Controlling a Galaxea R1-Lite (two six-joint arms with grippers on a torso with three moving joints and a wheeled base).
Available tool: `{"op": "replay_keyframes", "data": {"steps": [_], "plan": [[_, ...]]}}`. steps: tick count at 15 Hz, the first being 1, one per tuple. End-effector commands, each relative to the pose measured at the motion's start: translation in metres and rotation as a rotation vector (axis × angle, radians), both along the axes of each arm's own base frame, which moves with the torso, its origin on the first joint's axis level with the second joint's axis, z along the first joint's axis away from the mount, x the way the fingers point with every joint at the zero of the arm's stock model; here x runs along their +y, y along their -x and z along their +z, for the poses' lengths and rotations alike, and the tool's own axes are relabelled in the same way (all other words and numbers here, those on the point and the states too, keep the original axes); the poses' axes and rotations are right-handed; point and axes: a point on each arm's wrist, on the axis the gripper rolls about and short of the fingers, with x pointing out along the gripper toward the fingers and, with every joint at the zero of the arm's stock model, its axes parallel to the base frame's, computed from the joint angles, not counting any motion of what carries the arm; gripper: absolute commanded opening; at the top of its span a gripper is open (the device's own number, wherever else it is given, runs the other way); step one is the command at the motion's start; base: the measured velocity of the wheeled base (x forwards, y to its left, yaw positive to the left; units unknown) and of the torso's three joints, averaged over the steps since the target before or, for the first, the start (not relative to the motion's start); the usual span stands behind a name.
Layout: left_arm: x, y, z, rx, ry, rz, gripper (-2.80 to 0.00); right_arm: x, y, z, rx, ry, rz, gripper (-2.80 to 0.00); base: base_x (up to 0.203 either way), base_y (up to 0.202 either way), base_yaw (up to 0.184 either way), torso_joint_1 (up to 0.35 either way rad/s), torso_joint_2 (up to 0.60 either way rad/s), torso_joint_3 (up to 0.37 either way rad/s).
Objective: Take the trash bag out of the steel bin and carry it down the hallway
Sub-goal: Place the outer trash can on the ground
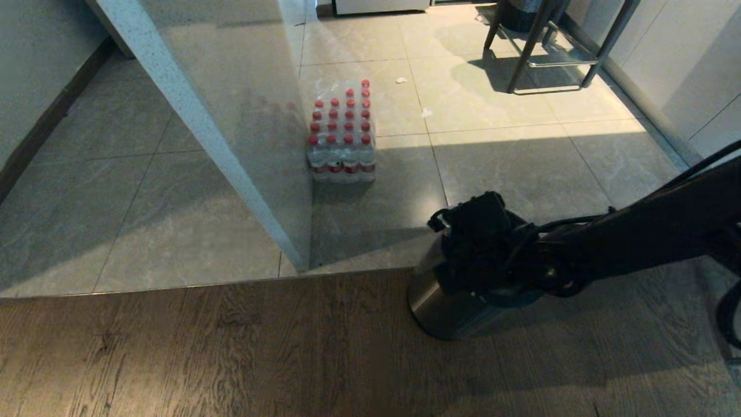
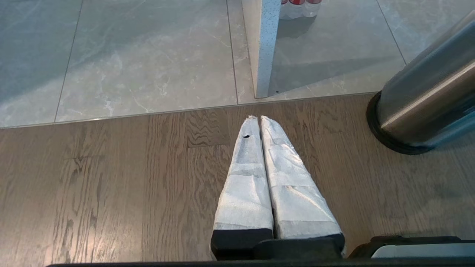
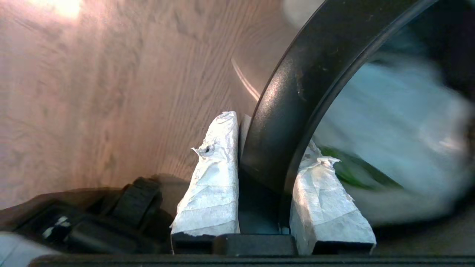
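Starting on the left: grey marbled floor tiles [image 1: 145, 191] run up to a white wall with a dark baseboard [image 1: 46, 124]. A pale speckled panel [image 1: 191, 116] cuts diagonally across the tiles, and just right of its far end sits a shrink-wrapped pack of clear water bottles with red caps [image 1: 341, 136]. Nearer the robot the tiles give way to brown wood-grain flooring [image 1: 231, 347].

The left claw [image 2: 258, 120] only shows in its own wrist view. Its two white-taped fingers are pressed together with nothing between them, hanging over the wood floor close to the tile seam, apart from the bin.

Further right, the small round brushed-steel bin with a black base ring [image 1: 440, 310] stands on the wood floor right at the tile edge. The black right arm [image 1: 648, 231] reaches in from the right and covers the top of the bin in the head view.

In the right wrist view, the right claw [image 3: 272, 131] is clamped on the bin's wide black rim ring [image 3: 293, 96], one taped finger [image 3: 215, 174] outside the rim, the other inside. The thin translucent white plastic trash bag with green printing [image 3: 389, 122] is in the bin, just behind that inner finger, pretty blurry.

Top right: the metal legs of a stool or chair [image 1: 550, 52] on sunlit tiles.
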Motion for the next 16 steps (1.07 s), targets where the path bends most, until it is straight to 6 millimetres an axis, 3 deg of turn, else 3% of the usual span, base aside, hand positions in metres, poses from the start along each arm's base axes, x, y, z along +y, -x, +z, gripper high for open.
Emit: {"op": "replay_keyframes", "data": {"steps": [1,10,12,16], "plan": [[0.0,0.0,0.0,-0.001,0.0,0.001,-2.8,-0.015,0.025,0.052,-0.099,-0.052,0.006,-2.8,0.0,0.0,0.0,0.0,0.0,0.0],[0.0,0.0,0.0,-0.001,0.0,0.0,-2.8,-0.089,0.154,0.204,-0.234,-0.126,0.074,-2.8,0.0,0.0,0.0,0.0,0.0,0.0],[0.0,0.0,0.0,-0.001,0.0,0.0,-2.8,-0.104,0.177,0.226,-0.273,-0.152,0.07,-2.8,0.0,0.0,0.0,0.0,0.0,0.0],[0.0,0.0,0.0,-0.001,0.0,0.0,-2.8,-0.121,0.197,0.24,-0.302,-0.137,0.014,-2.8,0.0,0.0,0.0,0.0,0.0,0.0]]}}
